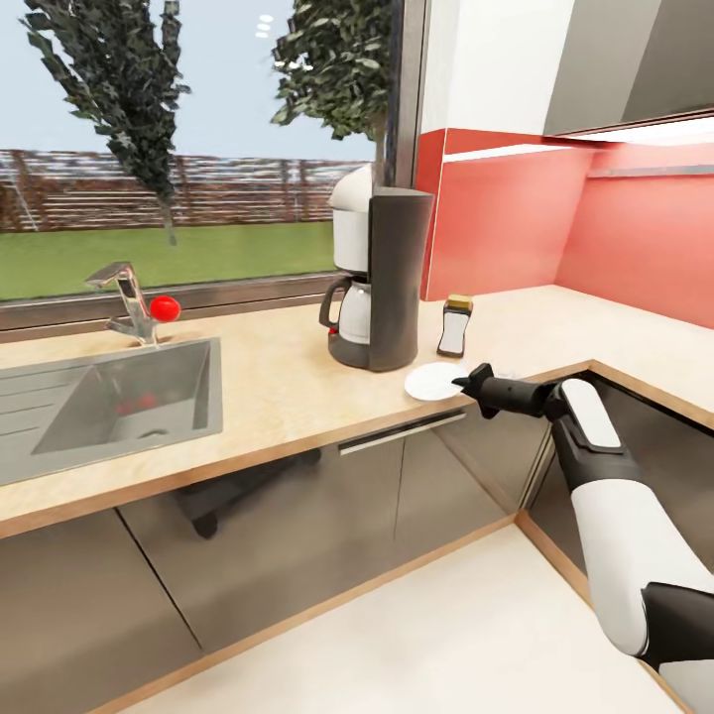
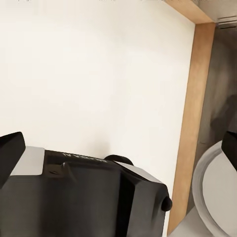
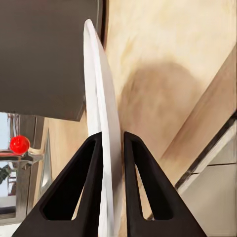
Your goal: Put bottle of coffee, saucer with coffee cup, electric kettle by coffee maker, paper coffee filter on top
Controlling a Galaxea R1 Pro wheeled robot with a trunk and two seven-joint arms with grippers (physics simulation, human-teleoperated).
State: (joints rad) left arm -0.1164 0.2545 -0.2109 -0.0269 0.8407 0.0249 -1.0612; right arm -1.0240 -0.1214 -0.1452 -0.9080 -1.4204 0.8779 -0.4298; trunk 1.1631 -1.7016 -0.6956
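While fingers [image 3: 112, 163] pinch saucer [image 1: 433, 381], sink [image 1: 59, 436] gapes

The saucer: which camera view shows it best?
The head view: the whole round saucer shows above the countertop beside the coffee maker, gripped by the right gripper. The right wrist view gives only its edge between the fingers. The left wrist view adds nothing certain.

The head view looks down from above across the table [image 1: 268, 397] toward the window, the right wrist view sits close along its claw [image 3: 112, 148] over that same table, and the left wrist view (very near) faces the floor [image 2: 98, 74].
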